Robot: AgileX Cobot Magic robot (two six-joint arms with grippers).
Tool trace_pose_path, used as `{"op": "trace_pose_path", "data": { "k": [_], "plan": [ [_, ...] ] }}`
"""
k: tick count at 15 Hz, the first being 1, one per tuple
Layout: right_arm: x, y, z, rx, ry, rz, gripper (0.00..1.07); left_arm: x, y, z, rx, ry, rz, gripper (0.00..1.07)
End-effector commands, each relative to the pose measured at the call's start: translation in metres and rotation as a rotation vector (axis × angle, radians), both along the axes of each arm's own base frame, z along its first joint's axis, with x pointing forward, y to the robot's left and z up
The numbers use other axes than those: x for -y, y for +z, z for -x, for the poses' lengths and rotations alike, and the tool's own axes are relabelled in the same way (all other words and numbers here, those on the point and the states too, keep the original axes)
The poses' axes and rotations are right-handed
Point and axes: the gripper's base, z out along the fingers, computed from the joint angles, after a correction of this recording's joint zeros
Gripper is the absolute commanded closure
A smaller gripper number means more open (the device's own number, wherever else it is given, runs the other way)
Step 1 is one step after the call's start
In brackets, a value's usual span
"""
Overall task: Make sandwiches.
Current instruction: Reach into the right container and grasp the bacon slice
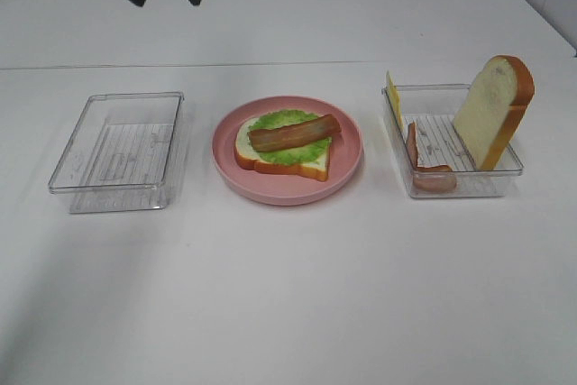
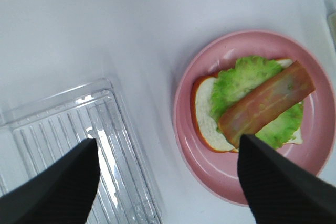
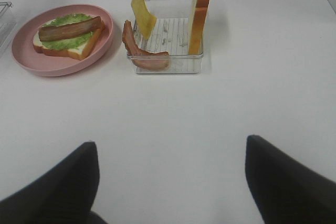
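From the high camera, a white counter (image 1: 288, 295) carries three things in a row. At the middle sits a pink plate (image 1: 347, 132) with the half-built sandwich: a bread slice (image 1: 248, 152) lying flat, ruffled lettuce (image 1: 288, 155) on it, and a bacon strip (image 1: 294, 132) laid slantwise on top. To one side stands the left tray (image 1: 72, 146), of clear plastic. On the other side, the right tray (image 1: 451, 188) holds an upright bread slice (image 1: 491, 110) leaning on its far wall. A cheese slice (image 1: 393, 96) is propped on edge at the wall nearest the plate, and a second bacon strip (image 1: 431, 176) curls along the near corner.

At the left wrist, the left pincer (image 2: 168, 142) hangs with its two dark fingers spread wide and nothing between them. It is above the gap between the left tray and the plate, and one fingertip overlaps the end of the bacon strip in this view.

At the right wrist, the right pincer (image 3: 170, 142) is likewise spread apart and holds nothing. It is over bare counter, well short of the right tray and the plate.
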Motion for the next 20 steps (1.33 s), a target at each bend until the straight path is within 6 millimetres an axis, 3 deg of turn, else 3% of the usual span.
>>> {"op": "trace_pose_path", "data": {
  "k": [1, 2, 5, 11, 12, 15, 18, 20],
  "plan": [
    [-0.001, 0.000, 0.001, 0.023, 0.005, 0.000, 0.35, -0.007, 0.046, 0.025, 0.034, -0.011, 0.002, 0.36],
    [-0.001, 0.000, 0.001, 0.023, 0.005, 0.000, 0.35, -0.007, 0.074, 0.044, 0.086, -0.024, 0.024, 0.36],
    [-0.001, 0.000, 0.001, 0.023, 0.005, 0.000, 0.35, -0.006, 0.084, 0.074, 0.066, -0.052, 0.013, 0.36],
    [-0.001, 0.000, 0.001, 0.023, 0.005, 0.000, 0.35, -0.019, 0.066, 0.167, -0.088, -0.110, -0.041, 0.36],
    [-0.001, 0.000, 0.001, 0.023, 0.005, 0.000, 0.35, -0.032, 0.064, 0.204, -0.104, -0.116, -0.045, 0.36],
    [-0.001, 0.000, 0.001, 0.023, 0.005, 0.000, 0.35, -0.051, 0.058, 0.247, -0.096, -0.111, -0.046, 0.36],
    [-0.001, 0.000, 0.001, 0.023, 0.005, 0.000, 0.35, -0.076, 0.048, 0.303, -0.002, -0.096, -0.009, 0.36],
    [-0.001, 0.000, 0.001, 0.023, 0.005, 0.000, 0.35, -0.097, 0.028, 0.351, 0.081, -0.089, 0.019, 0.36]
  ]
}}
